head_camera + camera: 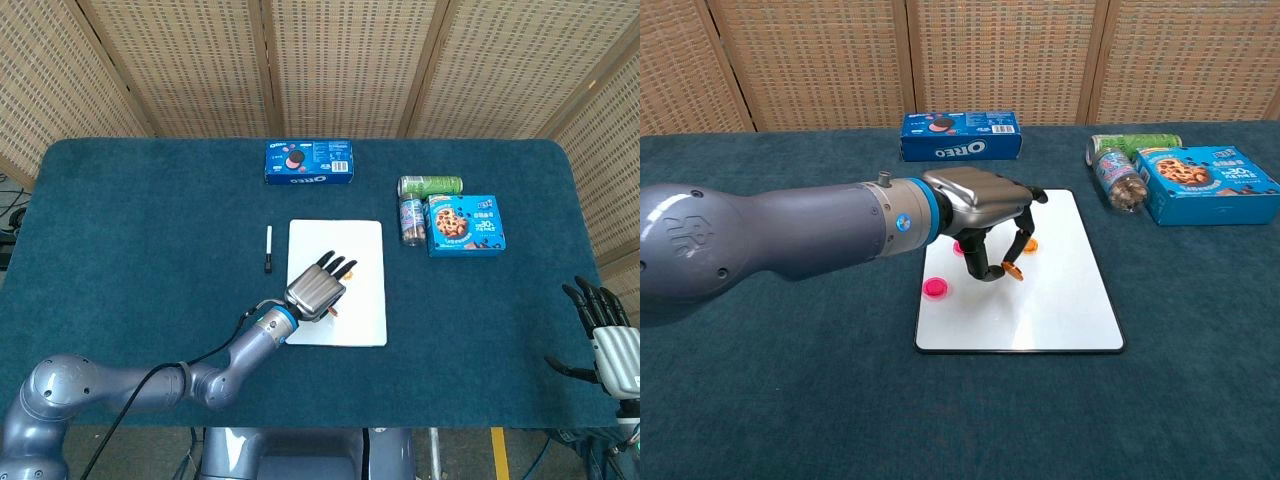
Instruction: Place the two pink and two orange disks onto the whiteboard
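Observation:
The whiteboard (366, 322) (1065, 300) lies flat in the middle of the blue table. My left hand (319, 288) (984, 212) hovers over its centre and pinches an orange disk (1012, 271) between thumb and a finger, just above the board. One pink disk (934, 288) lies on the board's left side. A second pink disk (959, 248) and another orange disk (1031, 244) lie further back, partly hidden by the hand. My right hand (606, 335) is at the table's front right edge, fingers spread and holding nothing.
A black marker (268, 249) (896, 221) lies left of the board. An Oreo box (309, 162) (961, 136) is behind it. To the right stand a blue cookie box (465, 225) (1205, 184), a green can (430, 185) and a small jar (411, 218).

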`<action>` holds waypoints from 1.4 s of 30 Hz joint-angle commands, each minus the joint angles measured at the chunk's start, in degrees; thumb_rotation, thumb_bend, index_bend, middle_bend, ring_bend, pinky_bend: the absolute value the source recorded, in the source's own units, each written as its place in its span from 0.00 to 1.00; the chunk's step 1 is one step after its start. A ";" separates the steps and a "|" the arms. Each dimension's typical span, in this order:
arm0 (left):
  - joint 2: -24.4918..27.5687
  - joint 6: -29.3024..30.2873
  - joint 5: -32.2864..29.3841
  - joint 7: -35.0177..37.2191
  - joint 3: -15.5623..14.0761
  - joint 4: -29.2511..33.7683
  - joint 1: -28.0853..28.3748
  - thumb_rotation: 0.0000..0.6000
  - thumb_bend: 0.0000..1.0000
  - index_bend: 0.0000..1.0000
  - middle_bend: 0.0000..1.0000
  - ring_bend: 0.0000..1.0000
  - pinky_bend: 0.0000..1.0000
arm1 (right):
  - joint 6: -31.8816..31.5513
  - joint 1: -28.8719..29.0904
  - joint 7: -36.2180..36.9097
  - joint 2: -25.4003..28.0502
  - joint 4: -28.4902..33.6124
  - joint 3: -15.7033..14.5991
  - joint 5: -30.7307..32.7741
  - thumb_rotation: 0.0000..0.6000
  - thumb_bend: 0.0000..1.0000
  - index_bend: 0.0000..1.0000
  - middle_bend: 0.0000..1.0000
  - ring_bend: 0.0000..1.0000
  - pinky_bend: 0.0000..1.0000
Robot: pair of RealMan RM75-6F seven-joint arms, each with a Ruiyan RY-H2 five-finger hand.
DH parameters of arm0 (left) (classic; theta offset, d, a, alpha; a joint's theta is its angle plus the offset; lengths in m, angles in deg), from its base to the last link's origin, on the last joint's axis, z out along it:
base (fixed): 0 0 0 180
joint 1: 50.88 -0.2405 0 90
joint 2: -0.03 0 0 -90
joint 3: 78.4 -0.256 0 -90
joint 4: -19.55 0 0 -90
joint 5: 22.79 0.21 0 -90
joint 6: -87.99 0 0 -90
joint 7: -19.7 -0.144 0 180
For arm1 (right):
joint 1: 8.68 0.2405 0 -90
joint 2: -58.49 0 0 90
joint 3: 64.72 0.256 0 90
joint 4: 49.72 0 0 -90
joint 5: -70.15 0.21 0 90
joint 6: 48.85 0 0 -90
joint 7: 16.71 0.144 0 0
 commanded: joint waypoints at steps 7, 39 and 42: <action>-2.31 -1.57 -7.99 -1.92 -0.64 -3.71 5.09 1.00 0.42 0.63 0.00 0.00 0.00 | 1.18 0.24 1.20 -0.03 -0.71 0.39 1.17 1.00 0.00 0.00 0.00 0.00 0.00; 16.29 15.63 14.14 13.34 -7.03 14.42 -6.89 1.00 0.13 0.00 0.00 0.00 0.00 | -0.57 -0.26 1.69 0.18 -0.31 0.06 -0.32 1.00 0.00 0.00 0.00 0.00 0.00; 19.89 19.47 19.32 17.55 -8.93 16.55 -10.71 1.00 0.07 0.00 0.00 0.00 0.00 | -0.92 -0.37 1.41 0.20 -0.08 0.01 -0.52 1.00 0.00 0.00 0.00 0.00 0.00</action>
